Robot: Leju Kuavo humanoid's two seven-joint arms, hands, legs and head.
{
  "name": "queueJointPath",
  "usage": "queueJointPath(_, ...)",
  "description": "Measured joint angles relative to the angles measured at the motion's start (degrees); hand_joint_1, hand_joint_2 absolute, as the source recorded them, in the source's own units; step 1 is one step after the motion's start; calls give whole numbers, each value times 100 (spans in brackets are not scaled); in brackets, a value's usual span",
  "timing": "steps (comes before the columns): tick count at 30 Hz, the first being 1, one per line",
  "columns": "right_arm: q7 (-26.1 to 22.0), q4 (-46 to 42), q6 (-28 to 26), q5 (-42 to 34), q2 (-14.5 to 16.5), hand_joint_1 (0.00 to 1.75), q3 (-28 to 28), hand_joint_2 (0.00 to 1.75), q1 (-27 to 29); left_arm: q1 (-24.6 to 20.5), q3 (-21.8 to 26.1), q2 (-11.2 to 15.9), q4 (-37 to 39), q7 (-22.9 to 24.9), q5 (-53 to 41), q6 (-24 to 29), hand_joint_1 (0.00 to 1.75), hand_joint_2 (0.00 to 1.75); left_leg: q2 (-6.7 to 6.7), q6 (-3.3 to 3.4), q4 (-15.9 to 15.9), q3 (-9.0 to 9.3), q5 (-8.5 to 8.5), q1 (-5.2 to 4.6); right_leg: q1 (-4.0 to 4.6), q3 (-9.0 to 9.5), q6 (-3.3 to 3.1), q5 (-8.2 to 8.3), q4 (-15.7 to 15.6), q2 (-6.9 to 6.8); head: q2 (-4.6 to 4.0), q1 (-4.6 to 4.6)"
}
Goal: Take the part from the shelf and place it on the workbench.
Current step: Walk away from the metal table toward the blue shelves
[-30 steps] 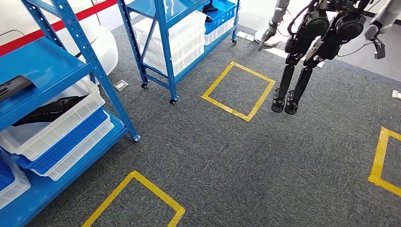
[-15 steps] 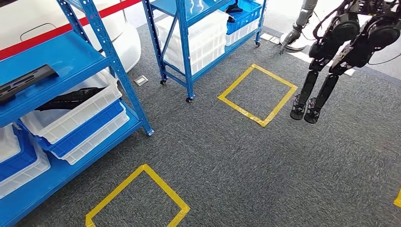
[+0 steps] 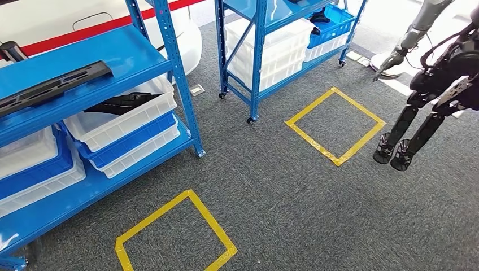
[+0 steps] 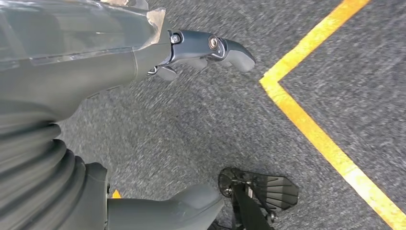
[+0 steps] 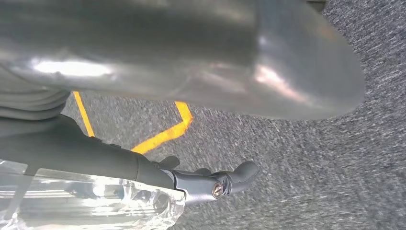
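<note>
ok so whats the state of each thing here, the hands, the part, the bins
long black flat part: lying flat on the near blue shelf, untouched
white plastic bin: open-topped, black parts inside, stacked on a blue bin
left hand: empty, hanging over grey carpet
right hand: empty, fingers apart, over carpet
other humanoid robot: feet off the carpet

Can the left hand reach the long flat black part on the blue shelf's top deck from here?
Probably not yet. The left hand hangs empty over the grey carpet, and the long flat black part lies on the blue shelf, well off to the left.
</note>
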Motion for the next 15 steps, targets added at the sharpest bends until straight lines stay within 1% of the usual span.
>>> queueJointPath(1,0,0,0,-2,-5,0,1,0,2,4,-5,-4,1,4,0,0,0,175,-67,-18,16,3,-7,13,-22,120,66,167,-300,21,0,-1)
queueJointPath(2,0,0,0,-2,-9,0,1,0,1,5,-11,-7,1,7,0,0,0,175,-132,-49,49,-3,-24,28,-52,289,127,344,-697,87,0,5)
queueJointPath(3,0,0,0,-3,-9,0,2,0,-2,3,-15,-7,1,9,0,0,0,175,-194,-90,92,-19,-51,26,-65,436,154,483,-1044,161,0,20)
queueJointPath(4,-1,0,-1,-6,-7,0,3,0,-8,3,-19,-4,1,10,0,1,0,175,-239,-129,126,-36,-76,21,-68,526,139,559,-1261,218,0,27)
queueJointPath(5,-2,0,-2,-10,-6,0,4,0,-18,5,-20,-2,1,10,0,1,0,175,-276,-162,149,-53,-97,10,-60,566,98,581,-1353,255,0,34)
queueJointPath(6,-4,0,-3,-16,-5,0,8,0,-29,10,-21,0,1,11,-1,2,0,175,-307,-189,154,-64,-103,4,-43,572,43,582,-1353,240,0,31)
queueJointPath(7,-6,0,-4,-25,-4,0,13,0,-38,18,-22,2,2,11,-1,4,0,175,-329,-207,157,-71,-100,18,-52,581,-9,591,-1349,201,0,22)
queueJointPath(8,-10,0,-5,-32,-4,0,19,0,-42,27,-24,3,4,11,-2,5,0,175,-292,-228,190,-89,-119,29,-59,593,-46,602,-1353,165,0,19)
queueJointPath(9,-15,0,-5,-38,-3,0,24,0,-42,33,-25,5,6,10,-2,6,0,175,-202,-254,297,-138,-187,40,-64,600,-79,612,-1357,125,0,2)
queueJointPath(10,-19,0,-7,-42,-2,0,28,0,-36,31,-25,8,7,10,-2,7,0,175,-82,-278,503,-235,-314,44,-66,600,-106,618,-1362,78,0,-12)
queueJointPath(11,-23,0,-8,-45,-3,0,31,0,-25,26,-25,9,7,10,-2,8,0,175,56,-303,825,-392,-499,44,-50,600,-124,614,-1363,28,0,-30)
queueJointPath(12,-26,0,-8,-47,-3,0,32,0,-11,19,-26,9,7,9,-2,8,0,175,143,-323,1194,-578,-686,47,-38,596,-139,606,-1362,-27,0,-44)
queueJointPath(13,-27,0,-9,-50,-3,0,33,0,1,15,-28,7,7,9,-2,9,0,175,187,-335,1528,-752,-822,52,-26,593,-149,598,-1361,-86,0,-44)
queueJointPath(14,-27,0,-10,-54,-3,0,33,0,9,19,-30,5,7,9,-2,9,0,175,211,-335,1731,-862,-866,57,-15,591,-159,591,-1360,-142,0,-45)
queueJointPath(15,-28,0,-11,-57,-2,0,33,0,9,26,-31,3,7,10,-2,9,0,175,221,-324,1720,-862,-795,60,-6,595,-167,584,-1360,-193,0,-44)
